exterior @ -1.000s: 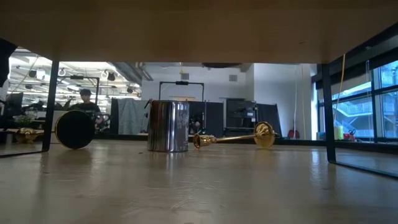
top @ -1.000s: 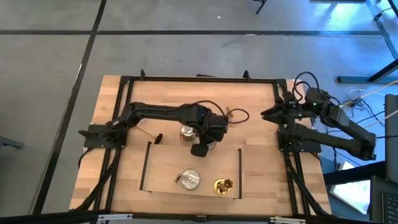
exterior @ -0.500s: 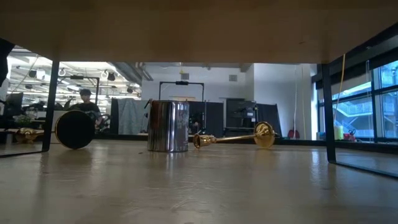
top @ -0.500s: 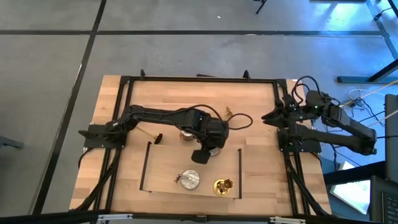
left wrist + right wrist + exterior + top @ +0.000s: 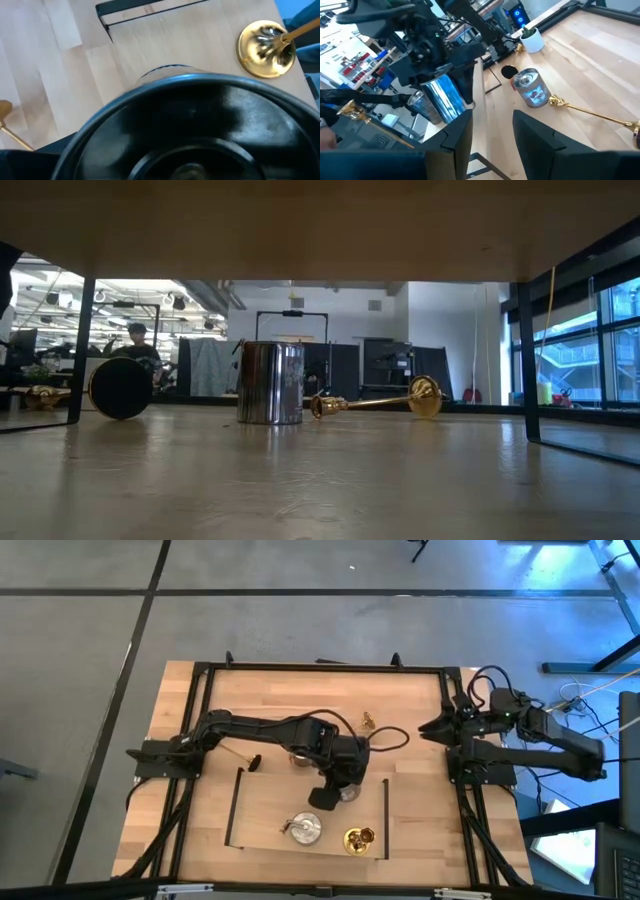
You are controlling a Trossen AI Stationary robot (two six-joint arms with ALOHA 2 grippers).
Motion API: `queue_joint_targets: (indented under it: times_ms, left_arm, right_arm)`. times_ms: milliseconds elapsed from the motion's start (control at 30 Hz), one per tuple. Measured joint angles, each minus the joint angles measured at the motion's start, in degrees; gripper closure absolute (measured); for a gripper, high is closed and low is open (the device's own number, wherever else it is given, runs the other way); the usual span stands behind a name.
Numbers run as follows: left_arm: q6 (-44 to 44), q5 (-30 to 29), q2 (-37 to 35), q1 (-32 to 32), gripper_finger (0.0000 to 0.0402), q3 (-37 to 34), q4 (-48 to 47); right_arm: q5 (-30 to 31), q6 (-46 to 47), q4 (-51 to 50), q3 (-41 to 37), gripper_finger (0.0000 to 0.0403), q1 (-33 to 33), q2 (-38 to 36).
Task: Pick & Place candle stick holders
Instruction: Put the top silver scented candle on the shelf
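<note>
From my remote seat, nearest me on the raised wooden shelf, one silver holder (image 5: 303, 828) and an upright gold holder (image 5: 359, 837) sit where they sat a second ago. Just beyond them, my left gripper (image 5: 334, 796) has carried a squat silver holder (image 5: 442, 100) from the shelf's far edge in over it, fingers spread wide around the cylinder and clamped on it. Behind the shelf, another silver holder (image 5: 270, 383) stands untouched beside a gold holder (image 5: 375, 402) lying flat, and a third gold one (image 5: 242, 757) lies off the shelf's left corner. Farthest right of the shelf, my right gripper (image 5: 433, 727) waits, fingers partly open, empty.
</note>
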Motion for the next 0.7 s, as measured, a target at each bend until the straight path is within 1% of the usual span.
queue_joint_targets:
  times_ms: [367, 700]
  left_arm:
    - [0.0, 1.1, 1.6, 0.2, 0.0047, 0.0, 0.9]
    - [-1.5, 3.8, 1.8, 0.0, 0.0047, 0.0, 0.5]
  right_arm:
    - [0.6, -0.8, 3.7, 0.0, 0.0259, 3.2, 6.2]
    - [6.0, -0.9, 3.8, 0.0, 0.0259, 6.8, 7.5]
